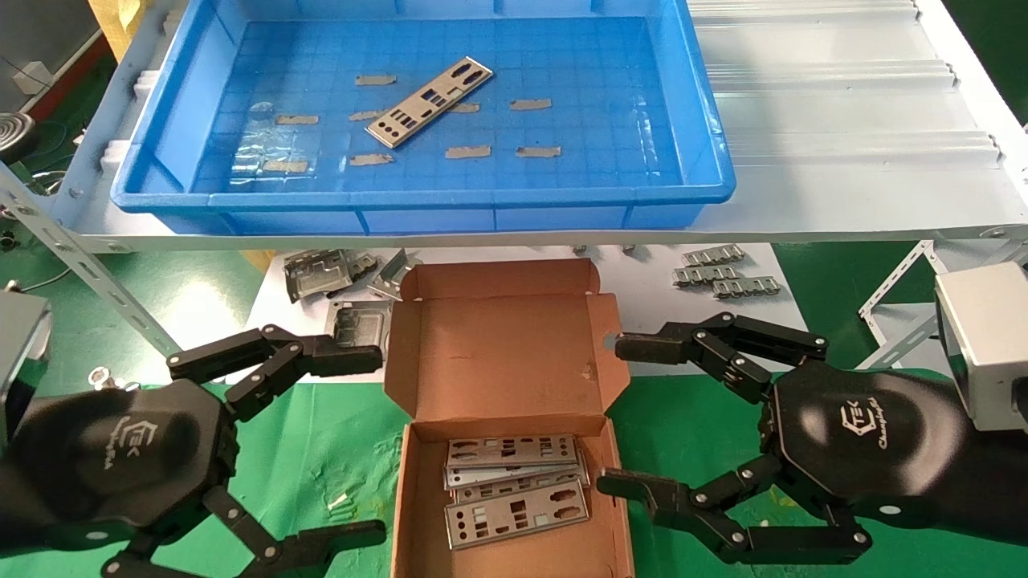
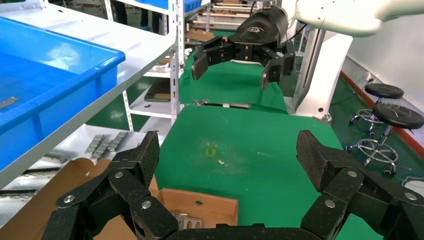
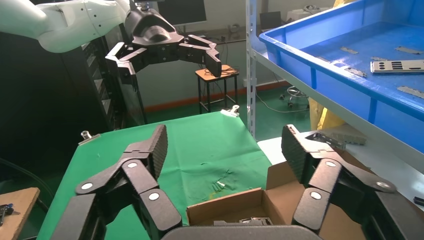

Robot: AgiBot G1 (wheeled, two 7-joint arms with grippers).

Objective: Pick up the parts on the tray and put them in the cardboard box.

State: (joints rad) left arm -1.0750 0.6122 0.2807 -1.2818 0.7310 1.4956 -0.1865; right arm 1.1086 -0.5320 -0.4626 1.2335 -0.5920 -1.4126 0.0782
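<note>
The left gripper [image 1: 377, 445] is seen at lower left of the head view, spread wide & empty, hovering just beside the cardboard box [image 1: 418, 514] on its left side. Behind it, mid-left, folded grey brackets [image 1: 321, 273] are scattered on the white sheet; these are not task items. At frame centre the cardboard box is lying with lid flap thrown back, & a fanned stack of parts [image 1: 514, 486] is already held in its lower half. Above, in the upper-centre, the tray [image 1: 426, 205] is set on a shelf; one remaining plate [image 1: 430, 102] is lying diagonally on its grid floor among small tan tape strips [image 1: 530, 104]. Approx. most of the job is judged done, w/ that one plate left to move. It is judged light, thin, stiff & slick, lying flat w/ no raised lip, so edges are likely hard to get under; a pinch across the narrow width near mid-length is advised, to avoid it tilting or slipping. Sheet edges may bend if squeezed at a corner. At lower right the right gripper [image 1: 610, 413] is likewise released & empty, just beside the box's right wall. More small brackets [image 1: 723, 269] are seen at mid-right.
</note>
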